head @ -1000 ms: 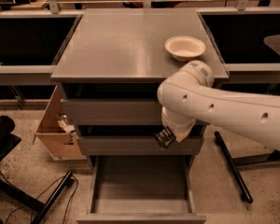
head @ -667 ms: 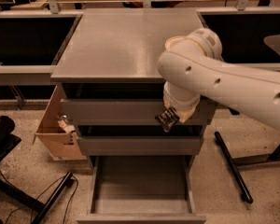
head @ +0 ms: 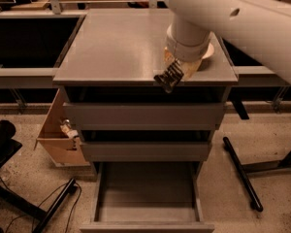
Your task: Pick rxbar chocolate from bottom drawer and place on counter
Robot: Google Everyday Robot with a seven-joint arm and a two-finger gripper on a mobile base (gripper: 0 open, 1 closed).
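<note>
Most of the job looks done: the bottom drawer (head: 145,194) stands open with a bare grey floor; the pincer (head: 168,78) hangs at the front edge of the counter (head: 111,47), near the white bowl (head: 208,51), clenched on a small dark, pale-lettered thing that I take for the rxbar chocolate (head: 171,73). What is left, I judge, is to lower the bar onto the counter and release it
</note>
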